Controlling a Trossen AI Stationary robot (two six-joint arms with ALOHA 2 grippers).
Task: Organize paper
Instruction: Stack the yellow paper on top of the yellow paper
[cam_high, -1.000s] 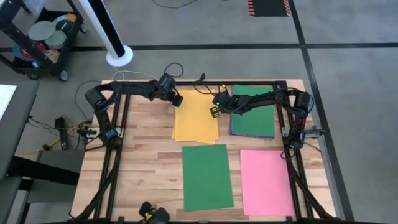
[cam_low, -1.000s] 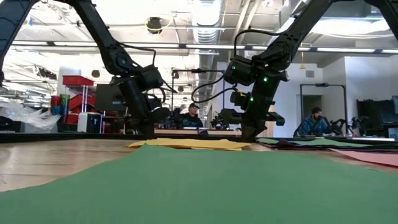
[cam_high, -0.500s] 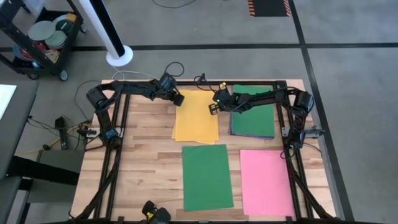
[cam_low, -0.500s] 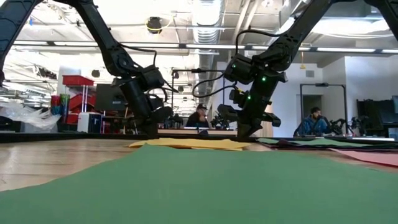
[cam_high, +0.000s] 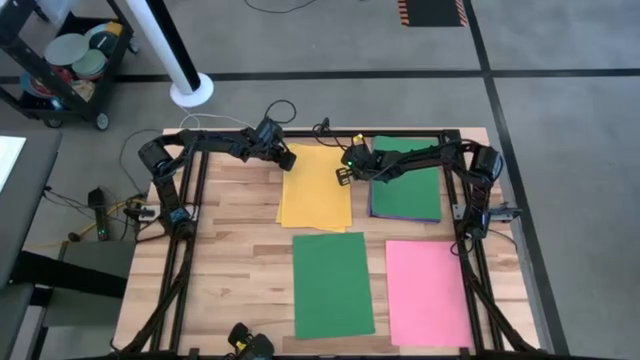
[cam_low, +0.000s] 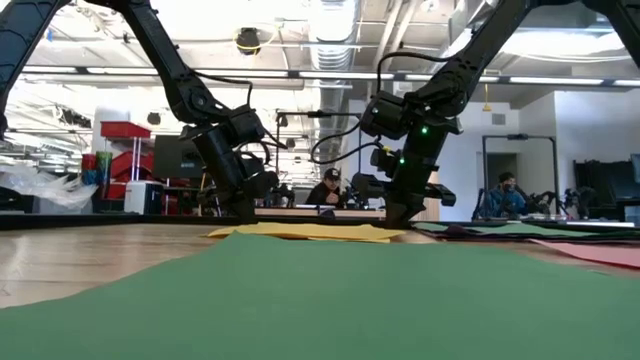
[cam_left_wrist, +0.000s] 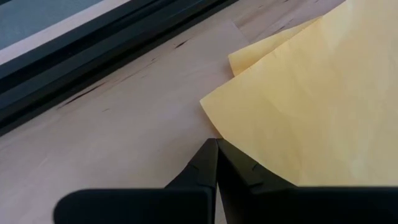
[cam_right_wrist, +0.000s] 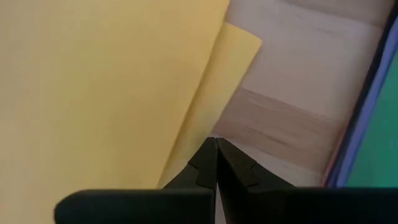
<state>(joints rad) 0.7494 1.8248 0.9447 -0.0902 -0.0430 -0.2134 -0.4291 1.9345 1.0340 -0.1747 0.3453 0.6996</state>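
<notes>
left gripper (cam_high: 287, 159): fingers pressed together, tips down, arm reaching inward from the left. right gripper (cam_high: 343, 176): fingers pressed together, tips down, arm reaching inward from the right.

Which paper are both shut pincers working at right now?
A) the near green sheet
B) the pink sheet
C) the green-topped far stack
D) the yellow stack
D: the left pincer sits at the yellow stack's far left corner and the right pincer at its right edge; both wrist views show closed fingers against yellow sheets.

Closed right gripper (cam_right_wrist: 216, 144) fingers (cam_right_wrist: 202, 165) at yellow paper's (cam_right_wrist: 93, 87) edge, wooden table (cam_right_wrist: 292, 106) beyond.
</notes>
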